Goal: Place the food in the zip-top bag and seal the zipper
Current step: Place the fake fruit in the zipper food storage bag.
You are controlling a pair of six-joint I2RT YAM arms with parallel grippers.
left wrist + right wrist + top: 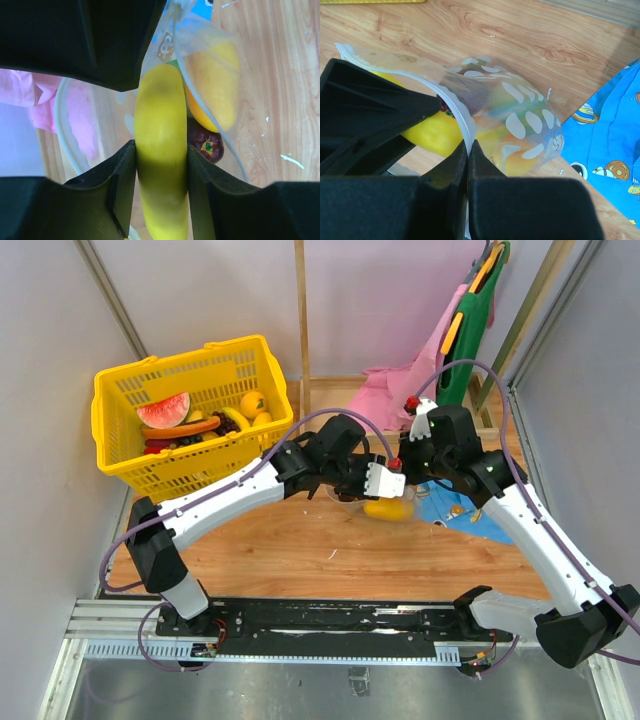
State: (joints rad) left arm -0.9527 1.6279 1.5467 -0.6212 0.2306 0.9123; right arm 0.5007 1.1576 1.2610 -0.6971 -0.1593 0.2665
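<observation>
Camera overhead: left pincer (385,478) and right pincer (418,445) meet over middle of table (300,550); left one nearer to food.

Left wrist: banana (161,150) clamped between partly open jaws, long axis straight ahead, tip at mouth of bag (200,40). Yellow-orange pepper (215,85) sits inside, dark purple piece (206,146) just beside banana.

Right wrist: right pincer fully closed, pinching white zipper (455,107) strip, mouth held up facing banana. Bag clear, soft, white-dotted. Banana smooth, yellow, gently curved.

The basket (190,468) sits far left, the zip-top bag (530,125) mid-table, the cloth (610,125) just right of it.
</observation>
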